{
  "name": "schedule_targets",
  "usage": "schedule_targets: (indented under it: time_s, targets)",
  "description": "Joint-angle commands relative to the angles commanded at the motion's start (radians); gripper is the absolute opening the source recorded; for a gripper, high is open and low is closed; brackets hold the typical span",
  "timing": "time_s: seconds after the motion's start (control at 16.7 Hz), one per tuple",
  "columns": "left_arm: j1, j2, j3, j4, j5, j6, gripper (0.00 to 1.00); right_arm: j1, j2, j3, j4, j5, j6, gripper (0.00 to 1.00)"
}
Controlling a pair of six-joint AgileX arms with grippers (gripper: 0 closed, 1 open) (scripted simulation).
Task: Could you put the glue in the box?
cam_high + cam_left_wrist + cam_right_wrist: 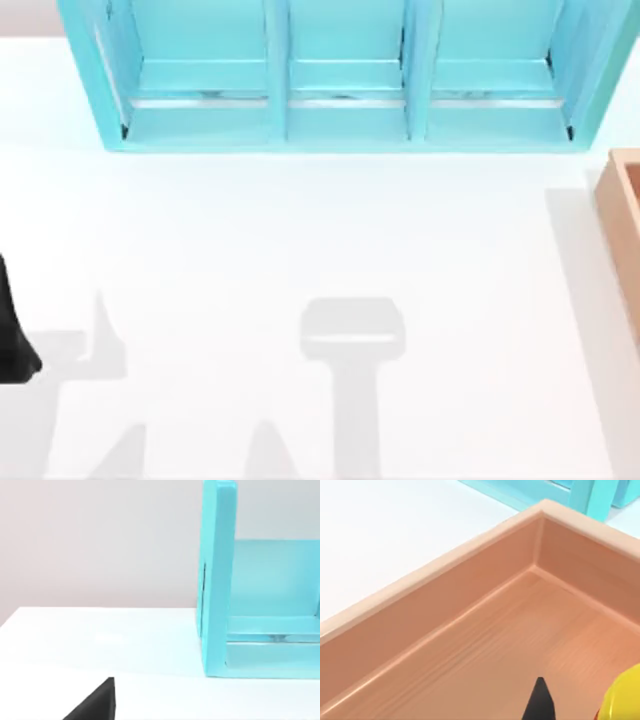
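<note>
The box (470, 630) is tan wood with raised walls. Its inner floor and one corner lie right below my right gripper (540, 702), of which one dark tip shows. A rounded yellow part of the glue (622, 695) sits beside that tip, over the box floor, with a small gap between them. Whether the glue is held or resting there I cannot tell. In the top view the box (625, 215) is cut off by the right edge of the picture. My left gripper (15, 340) is parked at the far left edge.
A big cyan-blue shelf unit (345, 75) with compartments stands along the back of the white table (300, 240). Its side wall (217, 580) rises close ahead of the left wrist. Arm shadows fall on the table's front.
</note>
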Motion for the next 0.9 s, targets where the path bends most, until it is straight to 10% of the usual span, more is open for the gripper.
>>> schedule_targets:
  time_s: [0.9]
  targets:
    - [0.0, 0.0, 0.0, 0.0, 0.0, 0.0, 1.0, 0.101, -0.011, -0.121, 0.376, -0.01, 0.299, 0.0]
